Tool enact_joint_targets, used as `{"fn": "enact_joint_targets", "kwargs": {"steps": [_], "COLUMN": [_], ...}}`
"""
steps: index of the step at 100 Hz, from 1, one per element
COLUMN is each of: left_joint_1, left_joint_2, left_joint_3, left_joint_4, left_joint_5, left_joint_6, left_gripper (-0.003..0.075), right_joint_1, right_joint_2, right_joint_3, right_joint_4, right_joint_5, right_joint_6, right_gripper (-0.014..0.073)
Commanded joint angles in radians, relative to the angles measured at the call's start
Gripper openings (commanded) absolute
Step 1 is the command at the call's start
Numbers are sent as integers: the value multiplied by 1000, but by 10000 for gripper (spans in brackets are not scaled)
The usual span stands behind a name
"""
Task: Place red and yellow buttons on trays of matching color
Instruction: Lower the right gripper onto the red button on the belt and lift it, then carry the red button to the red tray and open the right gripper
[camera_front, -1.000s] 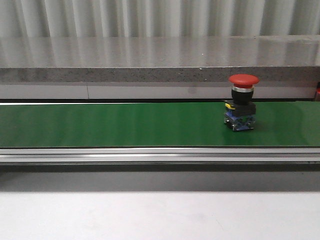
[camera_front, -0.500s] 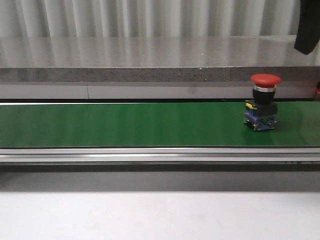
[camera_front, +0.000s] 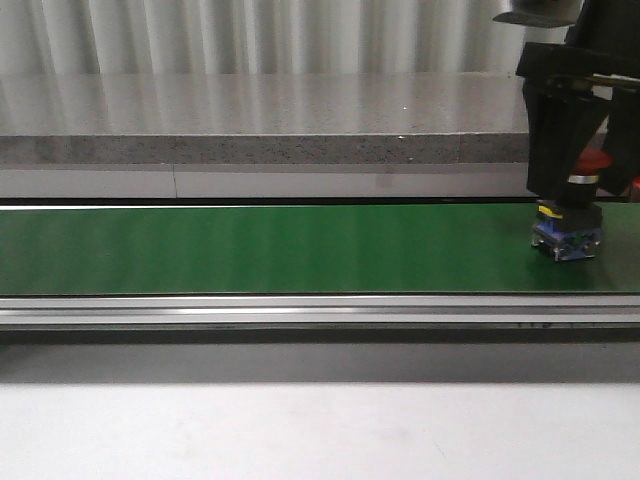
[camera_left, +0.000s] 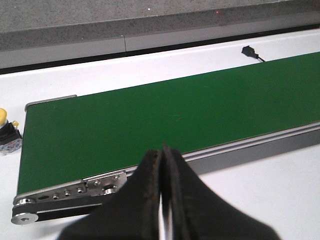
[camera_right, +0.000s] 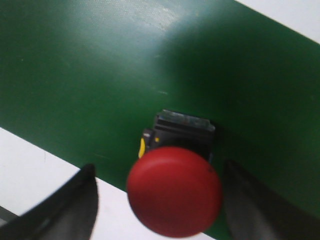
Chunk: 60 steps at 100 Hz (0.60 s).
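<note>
A red button (camera_front: 568, 232) with a black and blue base stands upright on the green belt (camera_front: 250, 248) at the far right. My right gripper (camera_front: 590, 185) hangs over it and hides most of the red cap. In the right wrist view the red cap (camera_right: 174, 191) sits between the two spread fingers (camera_right: 75, 207) with gaps on both sides, so the right gripper (camera_right: 160, 167) is open. A yellow button (camera_left: 5, 134) stands on the white table just off the belt's end. My left gripper (camera_left: 162, 150) is shut and empty, above the belt's near rail. An edge of the red tray shows at the far right, behind the belt; the yellow tray is out of view.
A metal rail (camera_front: 300, 310) runs along the belt's near side, with white table (camera_front: 300, 430) in front. A grey stone ledge (camera_front: 250, 125) runs behind the belt. A small black plug and cable (camera_left: 248, 50) lie on the table beyond the belt.
The red button has travelled to the right along the belt. My right gripper has come down from the upper right and now straddles the button's cap.
</note>
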Motion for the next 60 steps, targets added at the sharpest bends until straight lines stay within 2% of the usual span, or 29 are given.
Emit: {"fn": "enact_joint_targets", "kwargs": {"steps": [1,9,16,36,60], "left_joint_1": [1,1,1,1,1], "left_joint_2": [5,5,5,5,5], "left_joint_3": [-24,-24,-24,-24,-24], "left_joint_4": [-22,-22,-22,-22,-22], "left_joint_5": [-67,-67,-67,-67,-67], "left_joint_6": [2,2,2,2,2], "left_gripper": [-20,-20,-20,-20,-20], "right_joint_1": [0,0,0,-22,-141], "right_joint_2": [-38,-38,-38,-68,-154], "right_joint_3": [-32,-32,-32,-32,-32], "right_joint_4": [11,11,11,10,3], "right_joint_5": [-20,-33,-40,-67,-106], "right_joint_6": [-15,-14,-7,60,88], "right_gripper": [296,143,80,70,70]}}
